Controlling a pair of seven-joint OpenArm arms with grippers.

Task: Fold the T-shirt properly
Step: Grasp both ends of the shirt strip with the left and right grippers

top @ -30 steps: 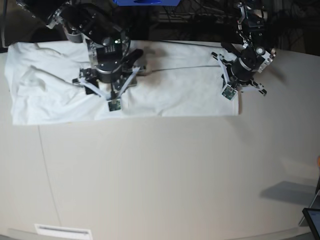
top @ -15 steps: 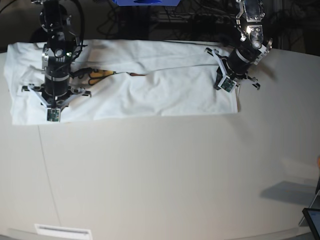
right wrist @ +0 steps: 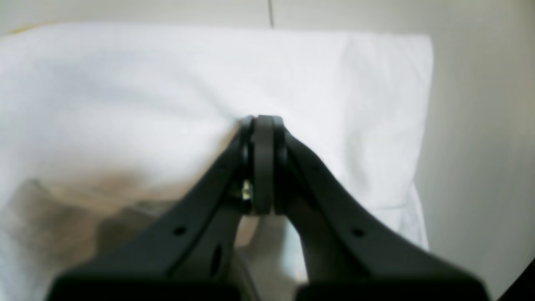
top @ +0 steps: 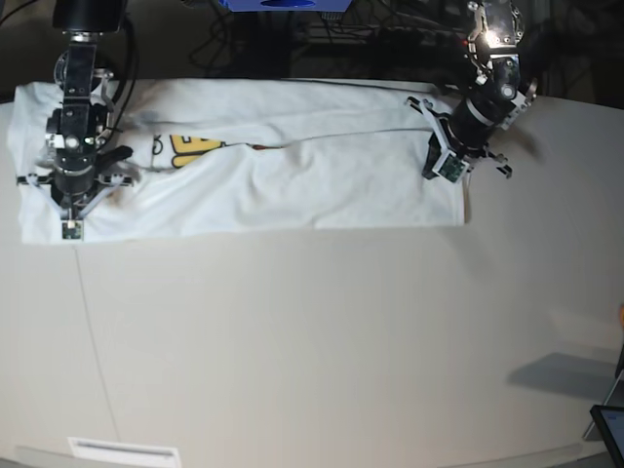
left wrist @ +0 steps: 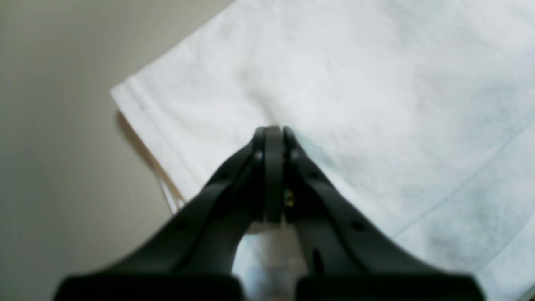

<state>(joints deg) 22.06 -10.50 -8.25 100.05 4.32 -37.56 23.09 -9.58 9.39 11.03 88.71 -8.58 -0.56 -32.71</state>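
Note:
The T-shirt [top: 322, 175] lies as a long white strip across the far side of the table, with a bit of yellow print [top: 185, 146] showing near its left end. My right gripper [top: 72, 195] stands over the shirt's left end. In the right wrist view it [right wrist: 261, 119] is shut, with the cloth [right wrist: 125, 92] puckered at its tips. My left gripper [top: 453, 156] is at the shirt's right end. The left wrist view shows it [left wrist: 273, 129] shut, pinching fabric [left wrist: 376, 83] near the hemmed corner [left wrist: 121, 92].
The beige table [top: 312, 341] stretches toward the front, with a thin seam line [top: 93, 341] down its left side. A white strip [top: 122, 450] lies at the front left edge. A dark screen corner [top: 609, 429] sits at the front right. Cables and dark gear fill the back.
My right arm has swept from the shirt's middle to its left end and its jaws have shut. The cloth there has flattened and the yellow print has come into view. The left arm hardly moved.

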